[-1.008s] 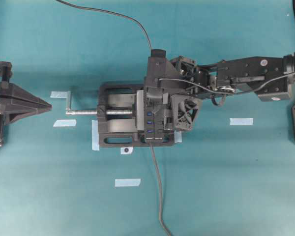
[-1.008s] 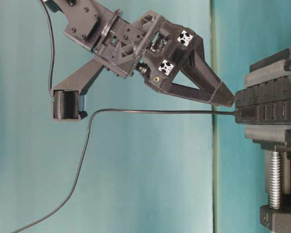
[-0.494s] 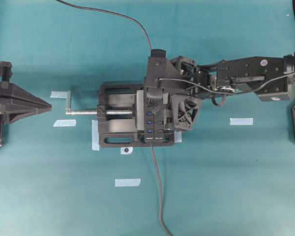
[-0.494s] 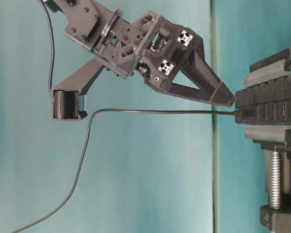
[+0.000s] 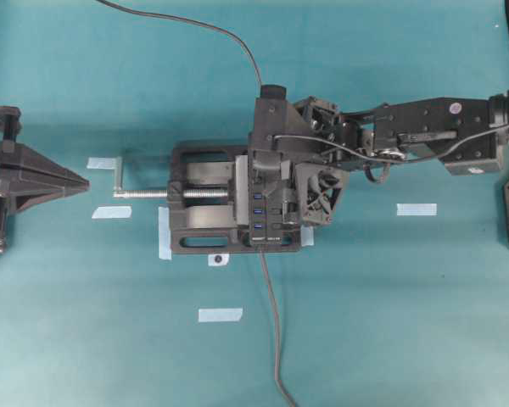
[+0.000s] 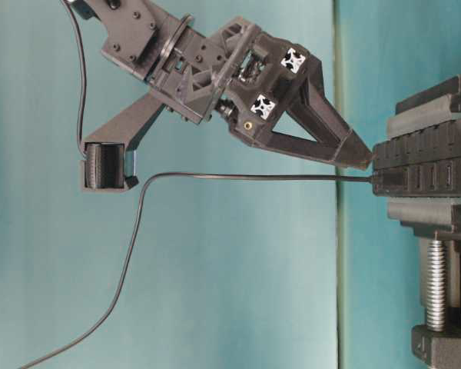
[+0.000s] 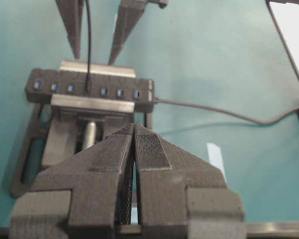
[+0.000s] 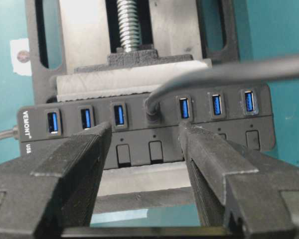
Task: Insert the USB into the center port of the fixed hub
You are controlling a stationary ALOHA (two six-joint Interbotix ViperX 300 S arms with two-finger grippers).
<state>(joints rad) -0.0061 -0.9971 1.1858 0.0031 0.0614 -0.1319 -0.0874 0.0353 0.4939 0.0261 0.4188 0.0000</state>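
Right wrist view: the USB (image 8: 152,110) is sitting in the center port (image 8: 152,113) of the fixed hub (image 8: 144,130), with 3 blue ports at its 9 o'clock and 3 at its 3 o'clock.
Right gripper (image 8: 144,149): its fingers are standing wide, one on each side of the plug, holding nothing.
Left gripper (image 7: 134,149): its fingers are pressed together on nothing, parked well apart from the vise (image 5: 204,222).
Step in hand: judged as letting go and backing off; the arm is best drawing straight away from the hub so neither finger is catching the thin cable (image 6: 238,177).
Risk: a sideways pull is likely tilting the plug out of the port.
Table-level view: the right fingertip is showing just beside the hub's edge, which the overhead view is hiding under the wrist.
Left wrist view: the cable is rising toward 12 o'clock between the 2 right fingers.
Overhead view: the grey hub lead (image 5: 271,331) is trailing toward 6 o'clock.
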